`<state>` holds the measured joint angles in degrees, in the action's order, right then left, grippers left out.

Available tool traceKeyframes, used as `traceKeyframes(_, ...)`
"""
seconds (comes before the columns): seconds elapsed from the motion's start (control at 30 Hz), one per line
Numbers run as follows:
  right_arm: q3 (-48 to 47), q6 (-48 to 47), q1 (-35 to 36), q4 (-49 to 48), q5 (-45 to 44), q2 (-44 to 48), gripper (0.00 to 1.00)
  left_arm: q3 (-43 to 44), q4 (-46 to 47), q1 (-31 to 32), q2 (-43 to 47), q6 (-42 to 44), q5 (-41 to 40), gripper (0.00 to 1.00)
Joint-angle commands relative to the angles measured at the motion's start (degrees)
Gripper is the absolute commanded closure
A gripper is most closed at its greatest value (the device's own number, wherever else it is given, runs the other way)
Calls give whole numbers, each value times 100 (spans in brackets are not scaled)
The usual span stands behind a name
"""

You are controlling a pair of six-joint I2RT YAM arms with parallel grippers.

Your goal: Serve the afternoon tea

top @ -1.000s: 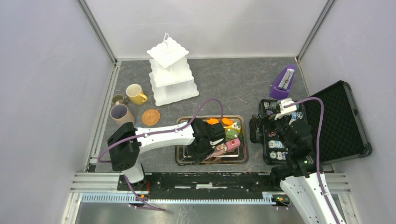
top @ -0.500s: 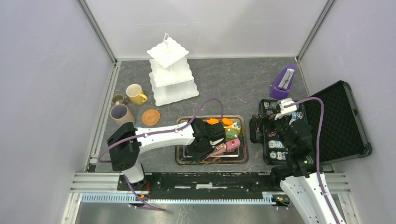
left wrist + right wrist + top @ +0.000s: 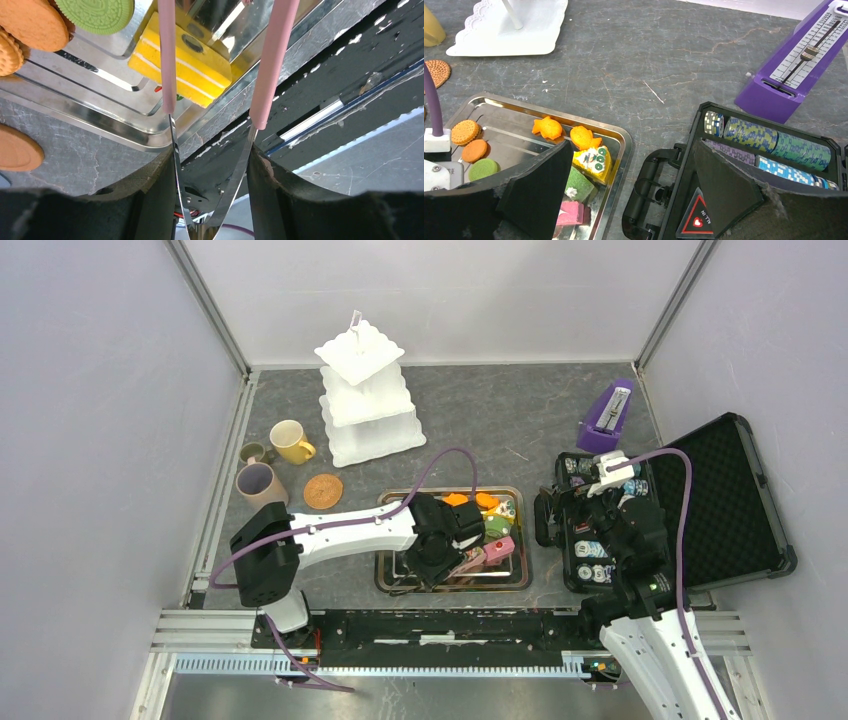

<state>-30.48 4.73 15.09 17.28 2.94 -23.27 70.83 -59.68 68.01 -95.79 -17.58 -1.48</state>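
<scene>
Edging slightly toward the near edge of the steel tray [image 3: 526, 540] over the past second, the left gripper [image 3: 465, 563] hangs low over the tray's near half. Its fingers [image 3: 167, 60] stand about half apart with a pair of pink-sleeved metal tongs clamped between them, though the tongs' tips run out of the wrist view. A yellow layered cake [image 3: 200, 65] lies under them, one arm of the tongs crossing its top. Beside it in the tray sit a green biscuit [image 3: 95, 12] and orange biscuits [image 3: 32, 25], with a pink cake [image 3: 498, 550], a green cake [image 3: 495, 528] and two orange fish-shaped pieces [image 3: 547, 127] toward the tray's right side. One more biscuit [image 3: 323, 490] lies on the tabletop just off the tray's far left corner. The white three-tier stand [image 3: 365, 400] rises at the tabletop's far edge, left of centre, and the yellow mug [image 3: 290, 442], beige-lilac mug [image 3: 259, 482] and small green mug [image 3: 254, 452] cluster near the left edge. The right gripper [image 3: 631, 145] hovers over the open black case [image 3: 720, 500] of poker chips [image 3: 774, 140] by the right edge, jaws spread wide and empty. A purple metronome [image 3: 607, 415] stands near the far right corner.
</scene>
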Motion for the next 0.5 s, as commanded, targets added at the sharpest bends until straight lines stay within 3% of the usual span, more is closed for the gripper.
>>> traceKeyframes(0.0,24,46,-24,-165,-57,59,2,-100,333,40,45,-259,-82,62)
traceKeyframes(0.47,51,76,-24,-185,-48,39,2,-367,481,37,60,-140,-127,45)
